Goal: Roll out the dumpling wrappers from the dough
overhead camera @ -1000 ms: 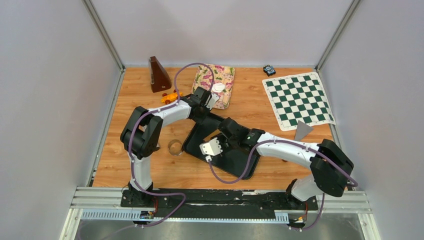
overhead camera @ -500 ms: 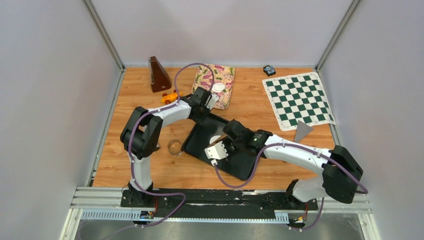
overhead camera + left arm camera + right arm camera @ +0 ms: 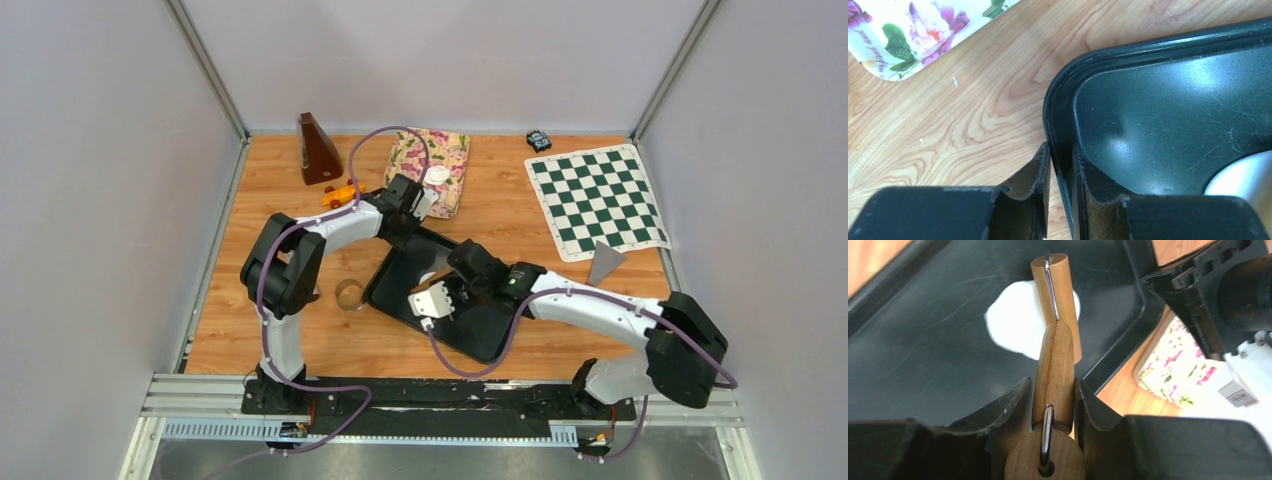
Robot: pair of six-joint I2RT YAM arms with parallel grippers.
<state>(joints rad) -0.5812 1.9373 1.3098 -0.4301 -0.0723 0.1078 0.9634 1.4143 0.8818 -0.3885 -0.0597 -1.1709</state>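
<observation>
Right wrist view: the right pincer [image 3: 1050,390] is clamped on a wooden roller [image 3: 1058,300] lying across the flattened, irregular dough [image 3: 1013,325] mid-tray, so rolling seems under way, with one round wrapper already made. The left pincer [image 3: 1060,152] grips the black tray [image 3: 908,350] at its far-left rim. Farther off, the wooden bench [image 3: 500,190] carries a floral tray [image 3: 450,150] and a chess mat [image 3: 597,200], with grey walls around.

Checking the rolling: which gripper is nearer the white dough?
Right. The right gripper holds the roller over the dough; the left gripper grips the tray rim, apart from it.
</observation>
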